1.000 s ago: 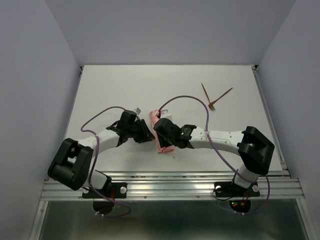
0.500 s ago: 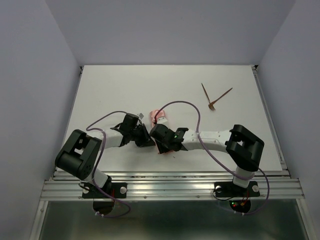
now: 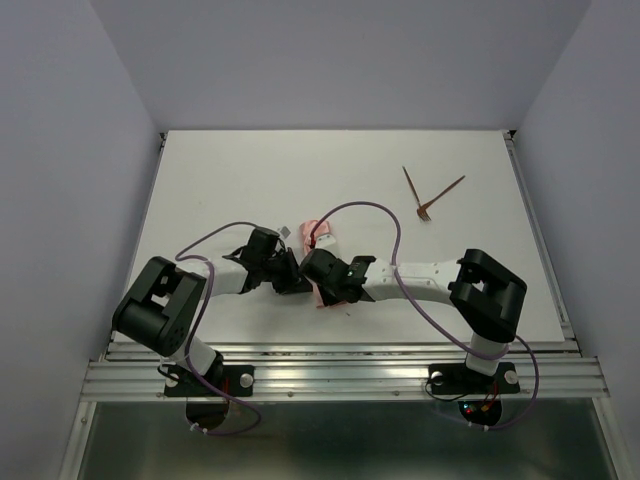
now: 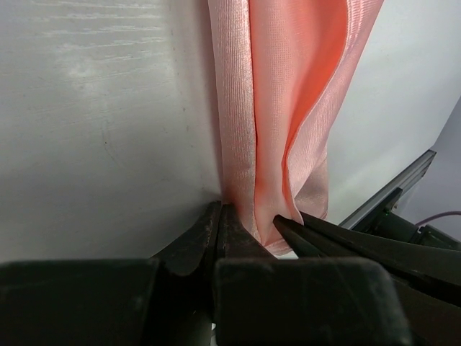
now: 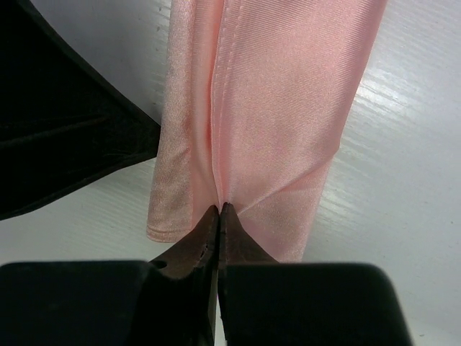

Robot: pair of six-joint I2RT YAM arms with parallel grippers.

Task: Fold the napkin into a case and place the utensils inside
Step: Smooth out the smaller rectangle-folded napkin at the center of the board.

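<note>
Both grips bite only the near end of the thin salmon-pink cloth napkin (image 5: 288, 108); pulls in different directions could slip it free and undo the fold. The left gripper (image 4: 252, 222) is clamped on a raised fold, the right gripper (image 5: 219, 209) pinched together on a crease. The napkin lies mid-scene on the white table (image 3: 230, 180); 2 thin reddish-brown stick utensils (image 3: 428, 195) lie far right.
</note>
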